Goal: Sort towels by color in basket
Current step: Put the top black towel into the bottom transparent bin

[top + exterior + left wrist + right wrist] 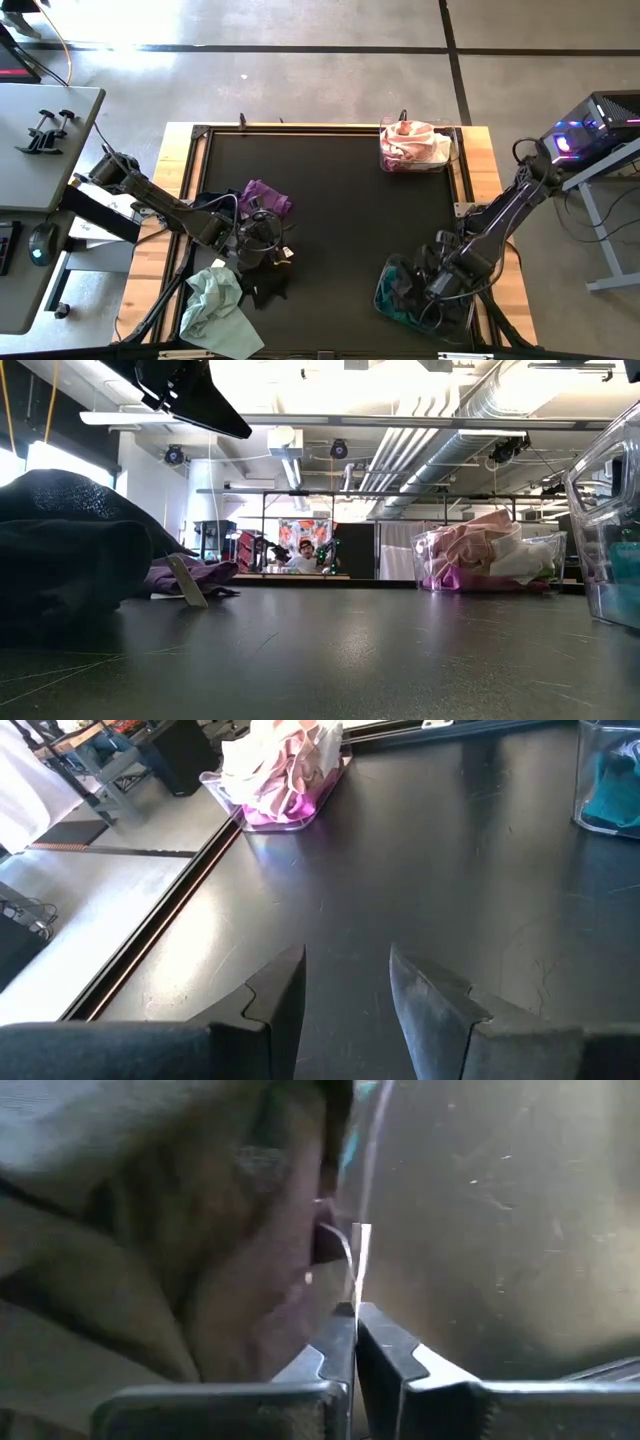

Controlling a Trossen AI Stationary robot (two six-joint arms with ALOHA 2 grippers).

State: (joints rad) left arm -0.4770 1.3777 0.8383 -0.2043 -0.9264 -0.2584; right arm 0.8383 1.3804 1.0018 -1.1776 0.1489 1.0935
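Nearest you, your right gripper (437,285) is down in the clear bin (385,300) holding teal towels (400,305) at the table's near right corner, its jaws closed on the bin's rim. At near left, a pale mint towel (212,302) hangs over the edge beside a black towel (268,290). Your left gripper (345,990) hovers over bare mat, jaws partly apart and empty. A purple towel (266,196) lies just beyond. At far right, a second bin (448,160) holds pink and white towels (412,143).
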